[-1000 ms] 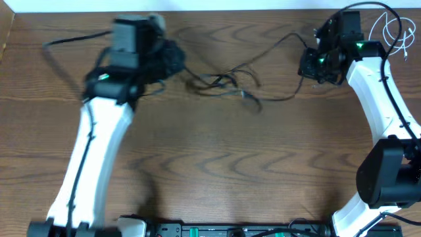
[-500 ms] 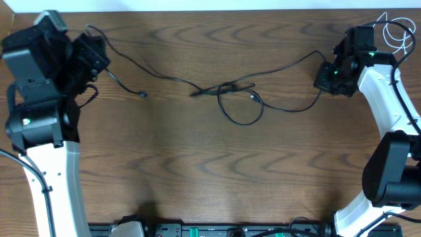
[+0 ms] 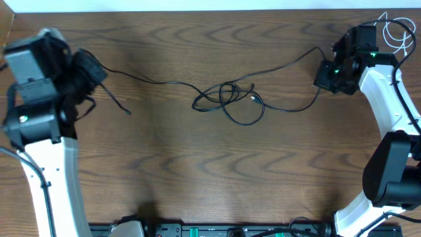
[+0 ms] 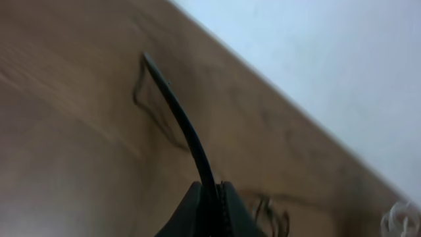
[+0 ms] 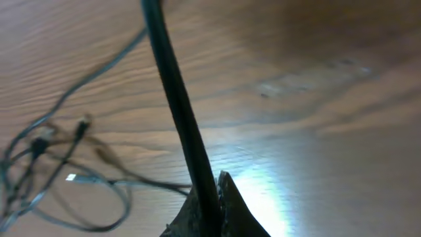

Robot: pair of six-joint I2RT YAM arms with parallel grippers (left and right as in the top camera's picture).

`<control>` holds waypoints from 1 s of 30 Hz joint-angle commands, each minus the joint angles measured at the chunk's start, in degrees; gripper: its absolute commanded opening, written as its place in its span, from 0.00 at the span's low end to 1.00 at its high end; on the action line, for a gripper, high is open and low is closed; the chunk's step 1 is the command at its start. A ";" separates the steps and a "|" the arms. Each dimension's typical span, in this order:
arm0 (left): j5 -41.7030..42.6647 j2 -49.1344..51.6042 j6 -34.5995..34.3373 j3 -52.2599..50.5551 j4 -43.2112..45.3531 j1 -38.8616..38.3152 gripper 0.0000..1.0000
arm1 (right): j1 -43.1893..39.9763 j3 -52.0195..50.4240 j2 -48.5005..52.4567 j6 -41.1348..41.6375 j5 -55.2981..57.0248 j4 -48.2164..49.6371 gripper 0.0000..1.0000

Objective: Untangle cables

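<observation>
With left hand (image 3: 92,68) and right hand (image 3: 324,76) each clamped shut on thin black cables (image 3: 161,82), draw apart gently so the tangle (image 3: 227,95) loosens.

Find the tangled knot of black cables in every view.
Overhead: knot lies mid-table, slightly toward the far edge.
Left wrist: knot small and blurred, at the bottom edge right of centre.
Right wrist: knot at the left edge, lower half.
Shared landmark: the wooden table under it.
</observation>
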 commanded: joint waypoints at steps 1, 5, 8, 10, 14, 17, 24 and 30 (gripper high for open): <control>-0.22 1.97 3.43 0.42 -1.97 -4.70 0.08 | 1.03 2.78 0.22 -5.01 -9.49 0.55 0.01; 2.47 5.09 4.72 0.39 -3.58 -11.30 0.08 | 2.86 5.86 0.17 -7.48 -14.47 0.33 0.01; 5.66 7.98 4.68 0.39 -4.28 -14.34 0.07 | 3.67 8.22 0.07 -7.61 -14.67 -0.57 0.01; 8.33 10.56 4.70 0.39 -5.05 -15.82 0.07 | 3.74 9.42 -0.04 -7.58 -14.91 -0.74 0.01; 9.99 15.76 5.22 0.39 -6.88 -17.75 0.08 | 3.74 10.05 -0.04 -7.58 -14.88 -0.74 0.01; 10.01 19.06 6.36 0.39 -7.63 -18.91 0.24 | 3.76 10.03 -0.02 -7.69 -14.86 -1.49 0.01; 9.81 20.22 11.37 1.07 -7.67 -20.59 0.71 | 3.76 10.03 -0.02 -8.04 -13.97 -2.25 0.01; 9.84 19.23 12.70 2.54 -5.44 -21.66 0.71 | 3.74 10.03 -0.02 -8.04 -13.97 -2.25 0.01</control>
